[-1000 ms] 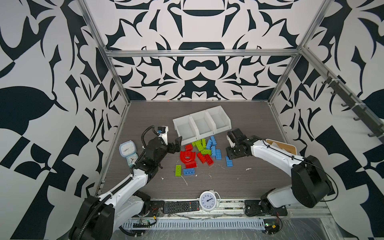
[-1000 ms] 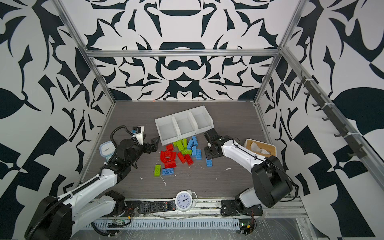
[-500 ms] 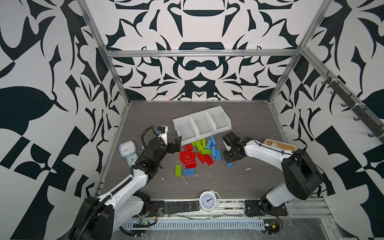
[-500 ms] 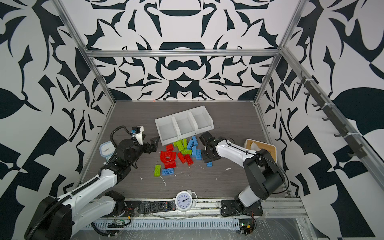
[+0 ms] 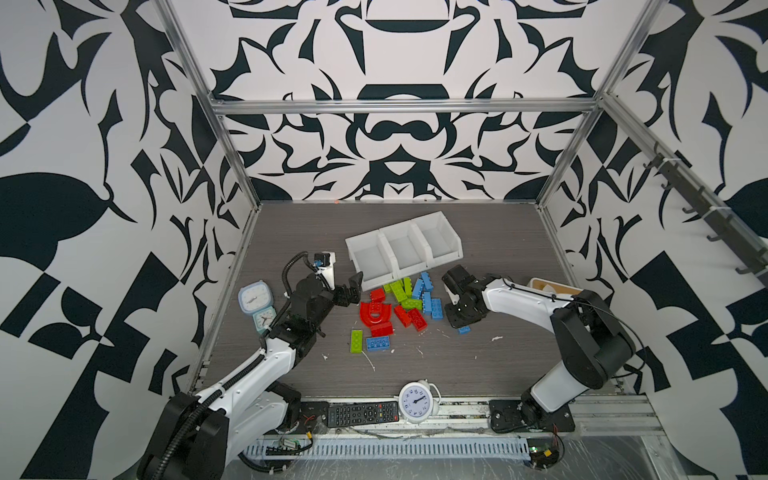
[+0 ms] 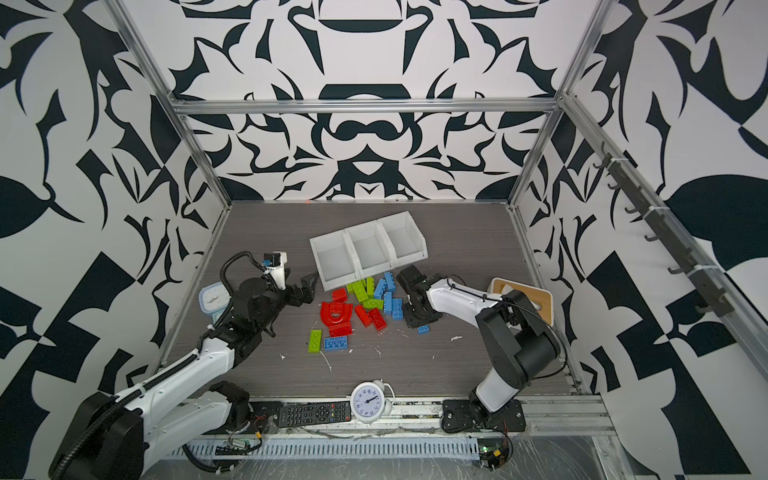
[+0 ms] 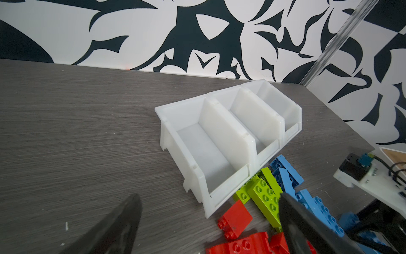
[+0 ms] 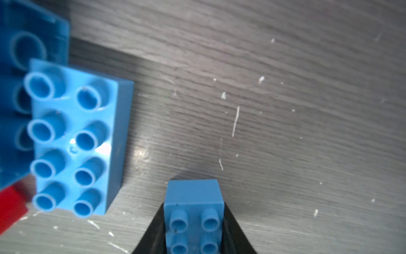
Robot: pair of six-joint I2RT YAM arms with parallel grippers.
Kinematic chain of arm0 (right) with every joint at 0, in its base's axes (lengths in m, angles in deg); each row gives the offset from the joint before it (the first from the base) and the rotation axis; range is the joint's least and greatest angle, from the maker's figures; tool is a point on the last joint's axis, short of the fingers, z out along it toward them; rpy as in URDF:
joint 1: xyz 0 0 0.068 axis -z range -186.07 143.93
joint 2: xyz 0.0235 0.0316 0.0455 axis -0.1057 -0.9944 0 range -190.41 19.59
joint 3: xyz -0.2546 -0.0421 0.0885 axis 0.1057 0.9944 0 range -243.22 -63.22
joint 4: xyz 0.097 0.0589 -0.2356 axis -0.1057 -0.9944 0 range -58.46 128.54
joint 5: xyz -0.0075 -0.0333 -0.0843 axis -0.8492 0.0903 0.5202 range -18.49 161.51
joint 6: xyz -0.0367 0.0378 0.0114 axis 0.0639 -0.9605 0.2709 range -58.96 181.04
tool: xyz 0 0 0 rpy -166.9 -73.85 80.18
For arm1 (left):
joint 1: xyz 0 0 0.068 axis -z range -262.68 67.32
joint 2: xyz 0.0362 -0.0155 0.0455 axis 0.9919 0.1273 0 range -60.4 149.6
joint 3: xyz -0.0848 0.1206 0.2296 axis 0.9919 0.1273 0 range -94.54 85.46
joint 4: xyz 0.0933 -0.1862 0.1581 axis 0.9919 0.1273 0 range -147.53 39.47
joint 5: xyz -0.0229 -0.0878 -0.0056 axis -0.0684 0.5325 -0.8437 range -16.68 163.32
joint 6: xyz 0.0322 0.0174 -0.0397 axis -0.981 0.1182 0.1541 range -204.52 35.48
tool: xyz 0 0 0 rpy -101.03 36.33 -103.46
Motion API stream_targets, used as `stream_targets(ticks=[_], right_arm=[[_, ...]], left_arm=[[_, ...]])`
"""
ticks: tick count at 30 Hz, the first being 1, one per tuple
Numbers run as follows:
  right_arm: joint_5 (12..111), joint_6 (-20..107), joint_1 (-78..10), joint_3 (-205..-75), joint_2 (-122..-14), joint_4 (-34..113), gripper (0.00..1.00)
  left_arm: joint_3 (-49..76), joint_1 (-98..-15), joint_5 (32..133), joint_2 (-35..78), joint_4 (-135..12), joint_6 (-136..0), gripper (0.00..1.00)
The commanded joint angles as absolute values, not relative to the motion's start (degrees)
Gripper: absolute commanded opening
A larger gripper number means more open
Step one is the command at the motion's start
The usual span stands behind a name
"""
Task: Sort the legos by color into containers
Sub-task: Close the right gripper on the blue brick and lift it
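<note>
Blue lego (image 8: 193, 195) gripped by right hand (image 8: 194, 207): grip visible wrist-side only.

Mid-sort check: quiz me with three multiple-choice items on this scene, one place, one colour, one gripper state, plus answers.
1. Where is the red arch piece? A) in a bin B) on the table C) beside the remote
2. What colour is the small brick between the right gripper's fingers? A) red B) green C) blue
3. How is the left gripper? A) open, empty B) shut on a green brick C) shut on a red brick
Answers: 1 B, it lies flat on the wood; 2 C, the right wrist view shows it blue; 3 A, its fingers stand wide apart.
</note>
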State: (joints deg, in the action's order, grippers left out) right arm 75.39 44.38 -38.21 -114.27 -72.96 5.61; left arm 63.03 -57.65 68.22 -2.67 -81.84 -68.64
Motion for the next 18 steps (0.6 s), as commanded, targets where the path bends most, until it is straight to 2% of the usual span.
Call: stream_targets(ticks=[1, 10, 18], right_arm=[[75.7, 44.4, -38.5, -116.1, -71.2, 5.4, 0.32], [79.3, 50.6, -35.7, -124.8, -68.2, 2.4, 0.27], [75.4, 57.9, -29.6, -138.3, -74.4, 8.5, 0.25]], left_arm=[[63.0, -57.6, 67.4, -2.7, -81.7, -68.5, 1.00], [63.0, -57.6, 67.2, -2.5, -81.8, -68.5, 1.00], [63.7, -57.5, 67.7, -2.3, -83.0, -67.8, 1.00]])
